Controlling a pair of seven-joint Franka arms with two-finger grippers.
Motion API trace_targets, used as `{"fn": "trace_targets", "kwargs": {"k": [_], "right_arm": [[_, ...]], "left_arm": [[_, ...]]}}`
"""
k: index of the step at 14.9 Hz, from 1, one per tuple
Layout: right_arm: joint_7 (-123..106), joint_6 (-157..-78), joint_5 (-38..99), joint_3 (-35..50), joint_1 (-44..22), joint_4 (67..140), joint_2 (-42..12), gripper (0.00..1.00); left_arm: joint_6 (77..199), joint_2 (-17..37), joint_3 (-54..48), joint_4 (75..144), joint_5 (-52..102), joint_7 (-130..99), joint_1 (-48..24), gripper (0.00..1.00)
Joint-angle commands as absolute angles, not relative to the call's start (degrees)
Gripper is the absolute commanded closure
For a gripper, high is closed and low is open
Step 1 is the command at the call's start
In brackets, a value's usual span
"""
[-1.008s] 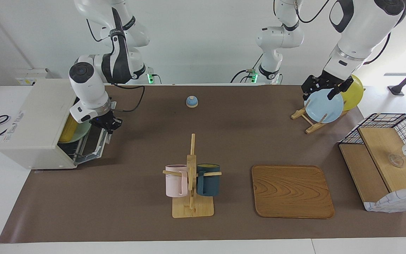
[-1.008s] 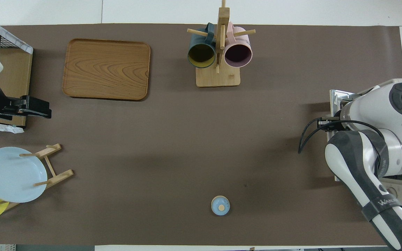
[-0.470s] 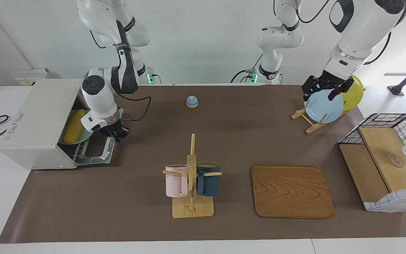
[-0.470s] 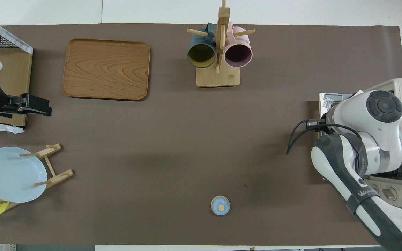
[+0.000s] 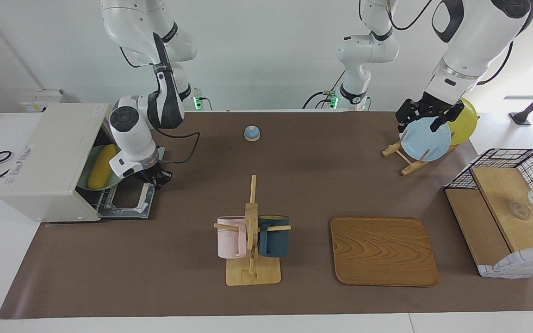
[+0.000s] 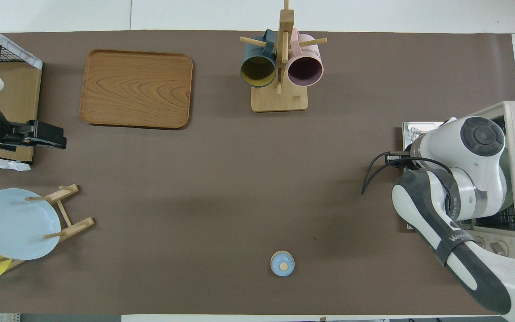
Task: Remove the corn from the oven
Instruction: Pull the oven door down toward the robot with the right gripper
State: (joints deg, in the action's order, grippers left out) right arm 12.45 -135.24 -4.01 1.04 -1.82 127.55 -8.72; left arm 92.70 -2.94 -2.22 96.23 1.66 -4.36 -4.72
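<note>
Corn (image 5: 100, 166) lies on a pale green plate (image 5: 89, 163) inside the oven (image 5: 49, 159), at the right arm's end of the table. Oven door (image 5: 130, 200) is dropped open, flat. Right gripper (image 5: 156, 178) sits at the door's top edge w/ fingertips pressed together; can't tell if it pinches the handle. Left gripper (image 5: 426, 119) hovers between the blue plate (image 5: 426, 139) in the wooden rack and the wooden tray, fingers spread, touching nothing. Writing: red warning sticker on the oven's knob side, text too small to read; dark lettering on the oven top and on the right arm's black band, both illegible.
</note>
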Motion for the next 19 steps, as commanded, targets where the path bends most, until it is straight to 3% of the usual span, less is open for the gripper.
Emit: {"fn": "trace_targets", "kwargs": {"k": [1,8,9,11,12,17,19], "right_arm": [[14.32,-135.62,-2.99,0.53,-3.59,127.09,-8.96,1.00],[15.03,-121.22,-3.25,0.35,-4.31,119.97,-6.69,1.00],[14.94,-120.33,-3.60,0.26,-4.05,119.97,-5.55,0.85],[14.85,-117.88,-4.22,0.00,-2.91,119.88,-3.61,0.30],[14.77,-116.30,-4.74,-0.09,-2.38,119.88,-2.73,0.25],[3.88,-113.11,-10.37,0.00,6.31,121.46,1.05,0.33],[4.83,-113.29,-10.28,0.00,6.77,122.17,1.40,0.38]], "left_arm": [[93.60,-3.69,-2.55,96.86,0.88,-4.30,-4.13,0.00],[94.04,-3.78,-2.46,97.03,0.88,-4.48,-4.04,0.00],[94.04,-3.87,-2.46,97.03,0.88,-4.48,-4.04,0.00],[94.22,-3.78,-2.46,97.03,0.88,-4.48,-4.13,0.00],[94.13,-3.78,-2.46,97.03,0.88,-4.40,-4.13,0.00],[94.13,-3.78,-2.46,97.03,0.88,-4.39,-4.13,0.00],[94.13,-3.78,-2.46,97.12,0.88,-4.57,-4.39,0.00]]}}
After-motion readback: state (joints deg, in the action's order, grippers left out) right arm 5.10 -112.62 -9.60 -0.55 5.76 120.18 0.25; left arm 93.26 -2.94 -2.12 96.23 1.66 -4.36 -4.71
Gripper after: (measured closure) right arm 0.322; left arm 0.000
